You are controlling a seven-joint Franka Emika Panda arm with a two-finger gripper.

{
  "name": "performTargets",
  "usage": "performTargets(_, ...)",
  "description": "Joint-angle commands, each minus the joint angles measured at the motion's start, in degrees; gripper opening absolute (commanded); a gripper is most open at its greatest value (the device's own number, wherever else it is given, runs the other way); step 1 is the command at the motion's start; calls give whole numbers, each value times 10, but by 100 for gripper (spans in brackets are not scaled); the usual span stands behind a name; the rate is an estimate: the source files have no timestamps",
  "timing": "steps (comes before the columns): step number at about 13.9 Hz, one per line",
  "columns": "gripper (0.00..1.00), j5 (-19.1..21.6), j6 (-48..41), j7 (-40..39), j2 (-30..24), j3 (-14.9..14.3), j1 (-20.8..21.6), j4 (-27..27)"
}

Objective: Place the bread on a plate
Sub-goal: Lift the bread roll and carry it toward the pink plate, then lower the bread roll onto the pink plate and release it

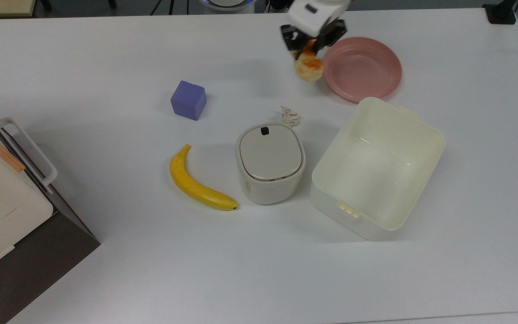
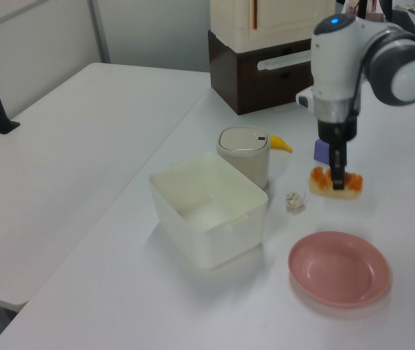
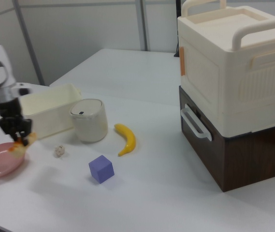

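Bread held aloft beside the plate.

The pincer (image 1: 311, 42) is closed on the bread (image 1: 308, 67), a small oblong pale-yellow roll with orange-brown glazed patches, hanging clear of the table (image 1: 106, 54). In the top view it sits just at the left rim of the round, plain pink plate (image 1: 362, 67), which lies bare.

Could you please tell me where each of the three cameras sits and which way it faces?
Top view: overhead, looking down on the table; gripper holds the bread beside the plate.
Left view: raised beyond the tub, facing the stacked boxes; arm shows.
Right view: raised, opposite side, boxes nearest; gripper shows.
All share bread and plate.
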Motion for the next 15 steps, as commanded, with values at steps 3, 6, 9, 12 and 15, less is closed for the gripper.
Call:
performTargets(3,38,54,-2,100,32,-8,93,40)
performTargets(6,49,55,-1,151,129,-9,119,109)
performTargets(9,100,48,21,184,153,-9,130,121)
performTargets(12,100,36,10,182,141,-11,125,122)
performTargets(15,100,24,-31,161,93,-17,99,122)
